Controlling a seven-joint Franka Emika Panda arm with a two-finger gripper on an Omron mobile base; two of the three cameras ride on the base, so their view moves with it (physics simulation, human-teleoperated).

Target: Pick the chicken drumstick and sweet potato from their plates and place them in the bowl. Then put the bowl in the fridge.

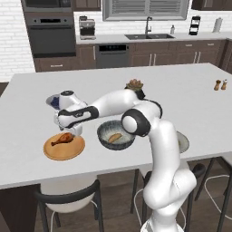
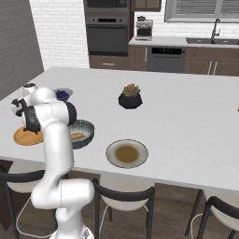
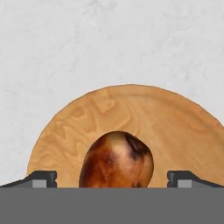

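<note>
The end effector [image 3: 112, 179] is being held spread wide, released and grasping nothing, directly above the orange plate [image 3: 175, 127]. Between its two fingertips [image 3: 43, 178] the bulbous end of the chicken drumstick [image 3: 116, 159] is being framed, with free space to either side, so the jaws appear to be positioned to straddle the meat before closing. From the left base view the drumstick [image 1: 63, 139] is seen lying flat on that plate [image 1: 64, 147], just beneath the end effector [image 1: 75, 131], its thin bone end pointing away from the arm.

The sweet potato [image 1: 115, 137] is already lying inside the bowl [image 1: 116, 135], just beside the end effector on the arm's side, so that half of the loading is judged done. The grey plate [image 2: 127, 153] is being left bare on the tabletop [image 2: 186, 107], further off beyond the bowl. A small bowl of berries [image 2: 62, 95] is sitting just behind the end effector.

The next move is judged to call for a short descent and a closing on the thick end, where the grip is likely to be surest.
</note>
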